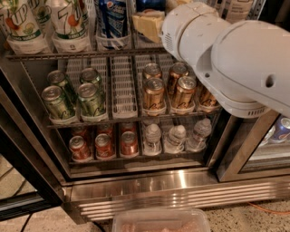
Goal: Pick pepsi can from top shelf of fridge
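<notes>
The fridge (181,186) stands open with wire shelves of drinks. The top shelf (81,53) runs along the upper edge and holds 7UP bottles (68,20) and a light blue striped can (111,20). A dark blue can (148,4), probably the pepsi can, shows only as a sliver at the top edge, with no logo visible. My gripper (150,25) reaches into the top shelf just below and in front of that can, its cream-coloured end showing. The bulky white arm (235,59) hides the right part of the shelf.
The middle rack holds green cans (74,97) and gold cans (167,90) with an empty white lane tray (123,86) between them. The lower rack holds red cans (104,145) and water bottles (174,138). A clear plastic bin (161,220) sits at the bottom. A dark door frame (27,163) is on the left.
</notes>
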Available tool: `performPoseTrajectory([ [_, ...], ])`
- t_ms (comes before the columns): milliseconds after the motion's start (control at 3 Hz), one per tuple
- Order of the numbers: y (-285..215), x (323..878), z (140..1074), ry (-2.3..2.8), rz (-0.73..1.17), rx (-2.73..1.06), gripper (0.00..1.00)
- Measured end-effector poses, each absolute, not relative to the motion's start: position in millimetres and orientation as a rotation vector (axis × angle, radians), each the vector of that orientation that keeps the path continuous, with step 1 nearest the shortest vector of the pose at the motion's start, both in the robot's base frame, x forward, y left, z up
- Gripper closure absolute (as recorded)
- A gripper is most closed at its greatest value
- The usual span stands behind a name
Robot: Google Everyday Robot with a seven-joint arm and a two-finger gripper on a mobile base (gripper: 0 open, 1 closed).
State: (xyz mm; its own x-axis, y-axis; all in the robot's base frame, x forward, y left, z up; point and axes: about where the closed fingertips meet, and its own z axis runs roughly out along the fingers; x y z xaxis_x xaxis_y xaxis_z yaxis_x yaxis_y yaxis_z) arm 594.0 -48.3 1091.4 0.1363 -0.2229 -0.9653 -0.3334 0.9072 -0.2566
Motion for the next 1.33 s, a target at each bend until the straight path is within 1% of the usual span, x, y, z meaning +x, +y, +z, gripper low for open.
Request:
performPoseTrajectory([
  [1000, -52.1, 580.8, 1122.4, 1.416, 0.075, -0.502, 1.00],
  [1333, -59.1, 562.6, 1114.1, 1.463, 0.096, -0.506, 1.00],
])
